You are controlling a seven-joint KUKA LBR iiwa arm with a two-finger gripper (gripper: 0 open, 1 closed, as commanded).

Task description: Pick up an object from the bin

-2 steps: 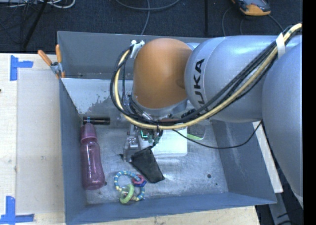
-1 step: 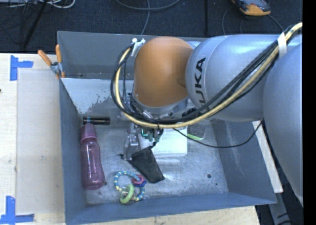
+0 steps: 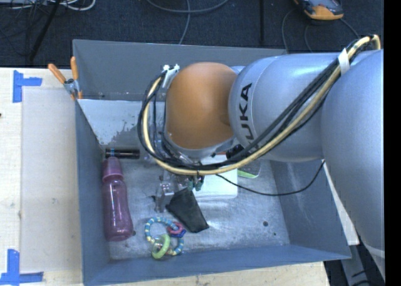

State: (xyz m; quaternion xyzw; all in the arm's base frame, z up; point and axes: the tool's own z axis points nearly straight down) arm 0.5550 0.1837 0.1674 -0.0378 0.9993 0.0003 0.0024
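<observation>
Grey metal bin (image 3: 188, 65), end effector (image 3: 166, 194) beside angular black piece (image 3: 188, 211)

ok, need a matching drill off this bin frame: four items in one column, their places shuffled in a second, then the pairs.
Items
1. pink bottle
2. black pen
3. multicoloured ring toy
4. black wedge

Places
a. closest to the gripper
b. lowest in the view
c. lying lengthwise at the view's left
d. just beyond the bottle's cap

Pairs: 1-c, 2-d, 3-b, 4-a
</observation>
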